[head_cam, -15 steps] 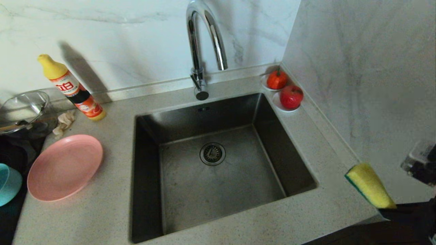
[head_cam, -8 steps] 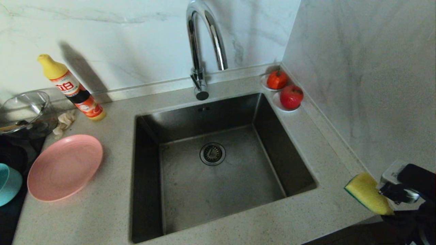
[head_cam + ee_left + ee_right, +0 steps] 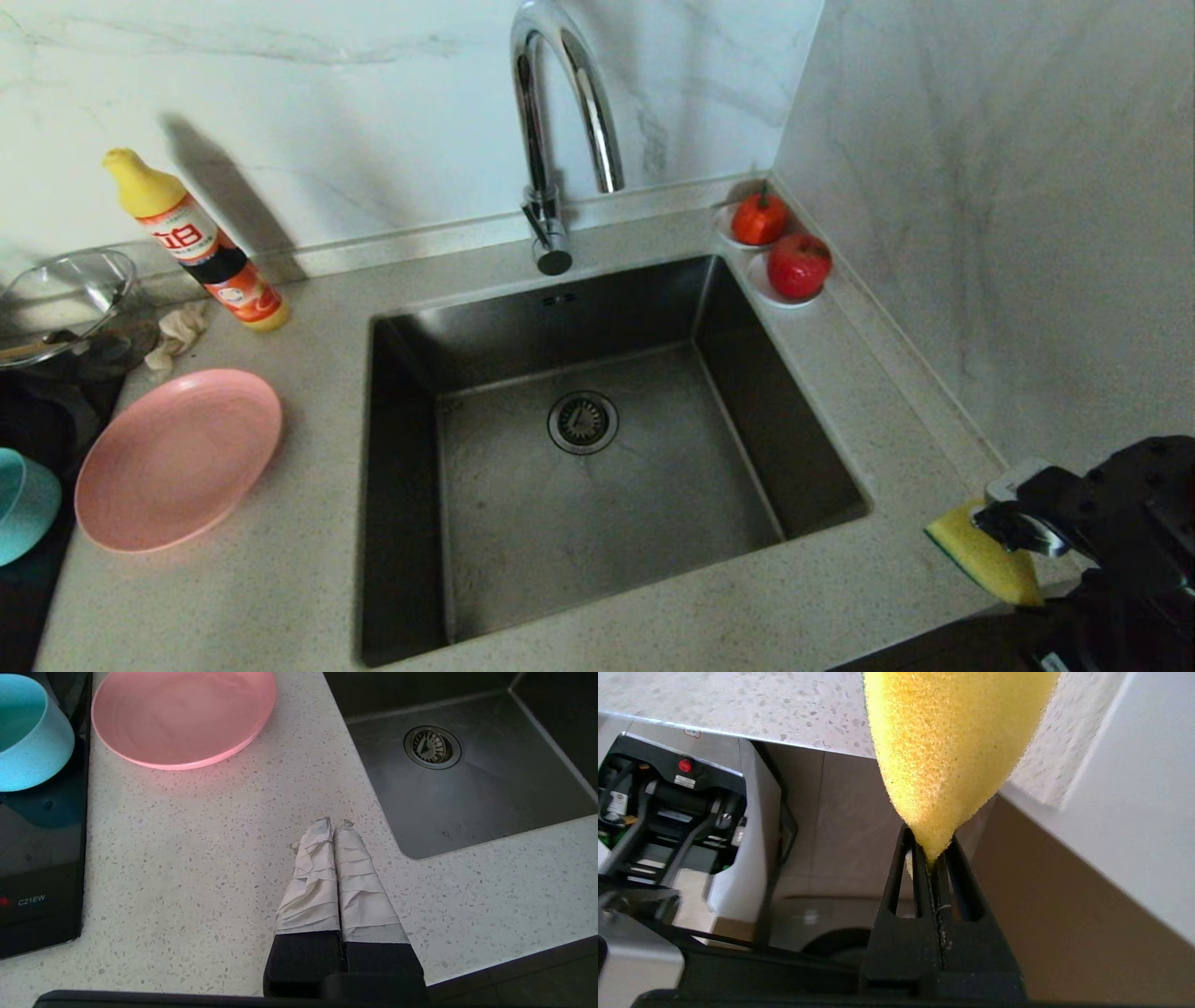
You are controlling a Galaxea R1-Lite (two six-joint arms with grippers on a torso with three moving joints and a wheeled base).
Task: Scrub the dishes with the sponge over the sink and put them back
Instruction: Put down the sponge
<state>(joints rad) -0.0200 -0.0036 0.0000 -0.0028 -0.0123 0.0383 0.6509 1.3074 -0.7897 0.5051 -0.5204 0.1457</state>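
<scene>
My right gripper is shut on one end of the yellow and green sponge, at the counter's near right corner, right of the sink. In the right wrist view the sponge is pinched to a point between the black fingers of the right gripper. The pink plate lies on the counter left of the sink, and the teal bowl sits at the left edge. My left gripper is shut and empty, above the counter near the plate and bowl.
A chrome tap arches over the sink's back. A detergent bottle, a glass bowl and a beige cloth scrap stand at back left. Two red fruits on saucers fill the back right corner. A black cooktop borders the counter.
My right arm has come further into view at the lower right. The sponge in its gripper has dropped lower and shifted slightly left, to the counter's near right corner. The left arm has not moved.
</scene>
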